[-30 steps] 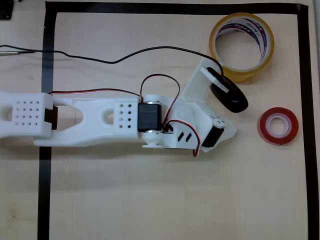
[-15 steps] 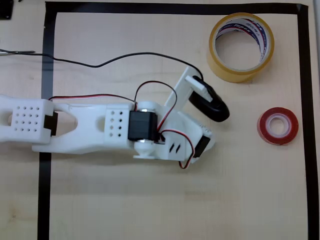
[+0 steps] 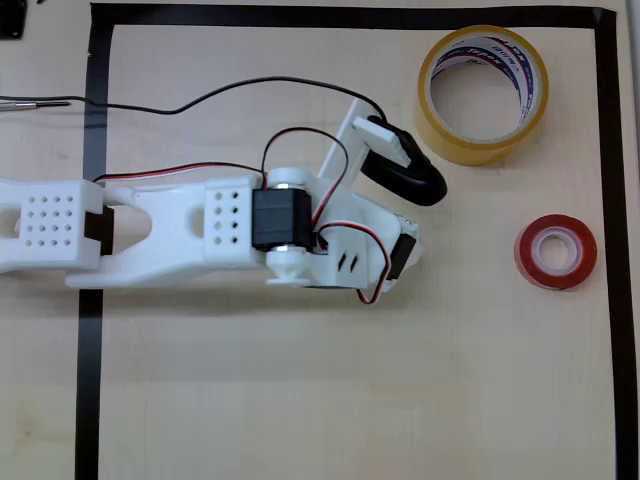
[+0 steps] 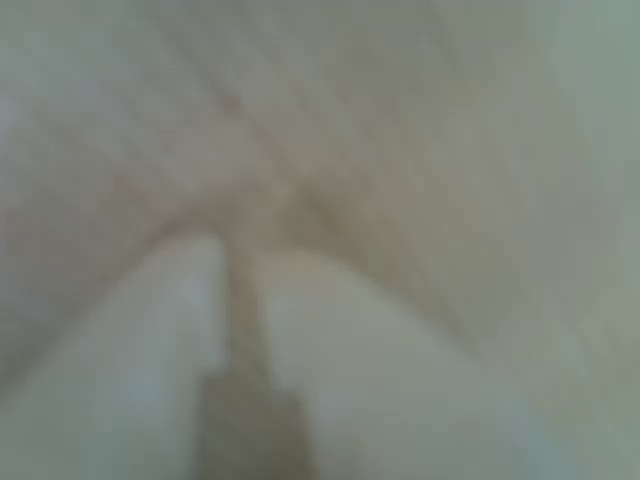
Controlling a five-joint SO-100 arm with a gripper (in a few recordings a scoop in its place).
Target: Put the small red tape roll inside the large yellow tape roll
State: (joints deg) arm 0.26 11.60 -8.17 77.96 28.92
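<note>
In the overhead view the wooden table [image 3: 300, 400], edged by a black tape border [image 3: 97, 120] that runs off the frame at the bottom, carries the white arm [image 3: 180, 235] reaching in from the left edge, where its base is cut off. Its gripper [image 3: 408, 250] sits under the wrist body and black camera housing [image 3: 403, 178], so the fingertips are hidden there. The wrist view is badly blurred, yet 2 pale fingers [image 4: 150, 330] show with just a thin gap between them, holding nothing. The large yellow tape roll [image 3: 484, 93] lies flat at the upper right, just beyond the camera housing, and the small red tape roll [image 3: 555, 251] lies flat well apart below it, outside its hole.
</note>
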